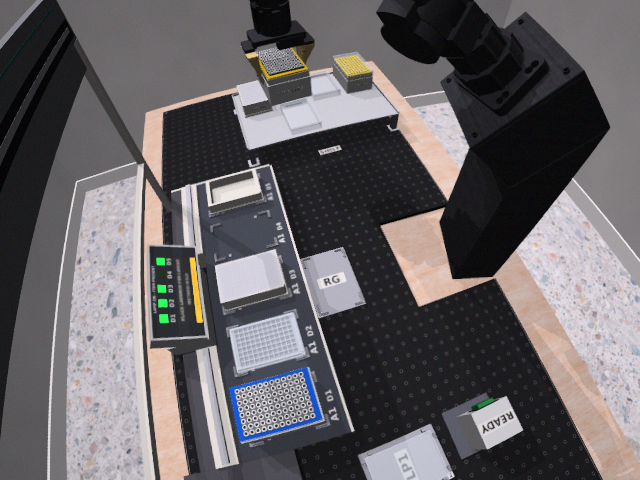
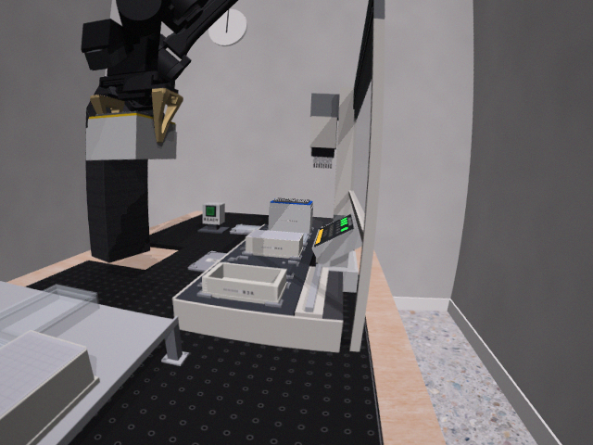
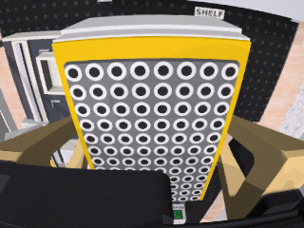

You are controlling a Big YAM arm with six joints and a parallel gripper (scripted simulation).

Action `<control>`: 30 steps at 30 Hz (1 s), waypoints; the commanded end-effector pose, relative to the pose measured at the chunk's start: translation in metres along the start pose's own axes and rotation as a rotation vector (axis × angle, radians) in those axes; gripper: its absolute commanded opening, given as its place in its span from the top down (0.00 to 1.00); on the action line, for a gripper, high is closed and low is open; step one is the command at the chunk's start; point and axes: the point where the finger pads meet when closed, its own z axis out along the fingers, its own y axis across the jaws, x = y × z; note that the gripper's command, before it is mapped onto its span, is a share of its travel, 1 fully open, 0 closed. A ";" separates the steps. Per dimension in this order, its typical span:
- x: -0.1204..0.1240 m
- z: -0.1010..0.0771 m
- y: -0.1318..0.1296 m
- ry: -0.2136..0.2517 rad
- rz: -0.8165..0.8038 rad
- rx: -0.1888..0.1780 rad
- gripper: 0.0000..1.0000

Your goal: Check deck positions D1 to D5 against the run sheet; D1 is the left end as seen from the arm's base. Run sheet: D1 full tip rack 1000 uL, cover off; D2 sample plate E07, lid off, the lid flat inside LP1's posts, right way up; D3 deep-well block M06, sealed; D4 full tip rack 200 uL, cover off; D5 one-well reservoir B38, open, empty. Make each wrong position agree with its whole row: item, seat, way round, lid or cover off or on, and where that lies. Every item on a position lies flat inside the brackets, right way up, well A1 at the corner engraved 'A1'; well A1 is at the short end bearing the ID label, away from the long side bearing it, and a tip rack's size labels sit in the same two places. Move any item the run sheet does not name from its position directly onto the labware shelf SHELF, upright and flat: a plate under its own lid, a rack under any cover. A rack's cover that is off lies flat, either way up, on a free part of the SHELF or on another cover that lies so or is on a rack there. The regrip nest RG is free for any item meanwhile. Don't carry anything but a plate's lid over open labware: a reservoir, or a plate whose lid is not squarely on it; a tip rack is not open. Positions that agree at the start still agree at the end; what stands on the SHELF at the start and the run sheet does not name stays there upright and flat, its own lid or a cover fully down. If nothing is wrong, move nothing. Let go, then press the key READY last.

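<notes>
My gripper (image 1: 280,64) is shut on a yellow-rimmed tip rack (image 1: 283,72) with no cover. It holds the rack in the air over the near edge of the SHELF (image 1: 315,108). In the side view the gripper (image 2: 133,128) grips the rack (image 2: 130,136) by its long sides, level. The wrist view shows the rack's (image 3: 152,114) tip holes from above. On the deck, D1 holds a blue-rimmed tip rack (image 1: 273,403). D2 holds an open well plate (image 1: 266,341) and D3 a sealed block (image 1: 250,279). D4 (image 1: 242,232) is bare. D5 holds an open reservoir (image 1: 235,188).
The SHELF carries a second yellow rack (image 1: 352,71) under a clear cover, a sealed block (image 1: 254,98) and clear lids (image 1: 300,114). The RG nest (image 1: 333,281), LP1 pad (image 1: 405,457) and READY key (image 1: 488,426) lie right of the deck. The arm's black base (image 1: 516,170) stands at the right.
</notes>
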 end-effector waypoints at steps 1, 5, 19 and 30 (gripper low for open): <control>-0.013 -0.009 0.004 -0.040 -0.066 -0.007 1.00; -0.012 -0.009 0.005 -0.040 -0.147 -0.006 1.00; -0.012 -0.009 0.005 -0.040 -0.387 -0.003 1.00; -0.012 -0.009 0.005 -0.040 -0.608 0.001 1.00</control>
